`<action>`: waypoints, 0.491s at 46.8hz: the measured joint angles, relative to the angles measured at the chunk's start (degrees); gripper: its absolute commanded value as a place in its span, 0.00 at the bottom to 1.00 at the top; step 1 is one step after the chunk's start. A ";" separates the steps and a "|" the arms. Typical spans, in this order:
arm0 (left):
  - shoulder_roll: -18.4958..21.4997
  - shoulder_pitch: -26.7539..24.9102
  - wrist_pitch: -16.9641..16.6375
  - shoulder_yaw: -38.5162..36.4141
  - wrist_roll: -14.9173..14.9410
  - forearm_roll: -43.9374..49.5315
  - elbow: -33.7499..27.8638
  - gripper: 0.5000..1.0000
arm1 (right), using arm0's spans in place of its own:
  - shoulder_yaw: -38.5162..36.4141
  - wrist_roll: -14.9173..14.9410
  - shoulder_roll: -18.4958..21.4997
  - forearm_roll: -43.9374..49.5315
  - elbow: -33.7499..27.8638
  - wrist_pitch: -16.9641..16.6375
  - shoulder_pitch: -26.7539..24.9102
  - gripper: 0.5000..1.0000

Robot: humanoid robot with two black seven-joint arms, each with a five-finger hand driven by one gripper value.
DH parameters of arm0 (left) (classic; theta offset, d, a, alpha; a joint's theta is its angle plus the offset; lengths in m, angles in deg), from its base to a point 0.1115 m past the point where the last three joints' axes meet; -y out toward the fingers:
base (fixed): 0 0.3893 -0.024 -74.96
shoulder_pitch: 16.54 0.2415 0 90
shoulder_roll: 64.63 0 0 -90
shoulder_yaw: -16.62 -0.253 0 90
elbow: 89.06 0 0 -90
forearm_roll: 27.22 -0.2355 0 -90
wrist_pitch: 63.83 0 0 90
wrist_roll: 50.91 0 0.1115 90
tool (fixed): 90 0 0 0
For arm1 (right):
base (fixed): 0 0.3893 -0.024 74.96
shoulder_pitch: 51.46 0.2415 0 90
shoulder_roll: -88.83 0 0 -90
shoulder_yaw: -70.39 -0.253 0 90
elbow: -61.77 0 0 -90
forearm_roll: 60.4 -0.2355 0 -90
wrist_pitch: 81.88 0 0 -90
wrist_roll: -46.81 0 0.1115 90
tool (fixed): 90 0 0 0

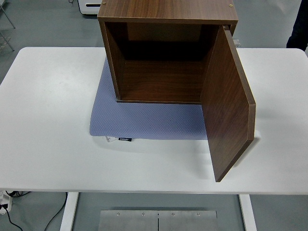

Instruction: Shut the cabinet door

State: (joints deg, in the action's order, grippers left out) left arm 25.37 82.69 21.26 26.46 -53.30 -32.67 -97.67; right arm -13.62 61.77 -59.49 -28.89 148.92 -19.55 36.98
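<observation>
A dark wooden cabinet (166, 12) stands at the back middle of the white table (48, 120), on a blue-grey mat (144, 120). Its inside is empty. Its door (226, 103) is hinged on the right side and stands wide open, swung out toward the table's near edge. Neither of my hands is in view.
A dark sleeve of a person (299, 29) shows at the top right edge. A white appliance (91, 6) stands on the floor beyond the table at top left. A metal base plate (158, 220) lies under the table's near edge.
</observation>
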 measured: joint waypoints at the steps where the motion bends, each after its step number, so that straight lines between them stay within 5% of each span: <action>1: 0.00 0.00 0.01 0.00 -0.01 0.00 0.00 1.00 | 0.06 -0.06 -0.01 0.01 0.24 -0.16 -0.14 1.00; 23: 0.00 0.00 0.00 0.00 0.02 0.00 0.00 1.00 | 0.32 -0.23 -0.22 0.08 2.85 -2.23 -5.19 1.00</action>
State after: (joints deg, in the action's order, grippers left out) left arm 25.37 82.69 21.26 26.46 -53.28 -32.67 -97.68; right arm -13.30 61.53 -59.72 -28.81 151.77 -21.77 31.80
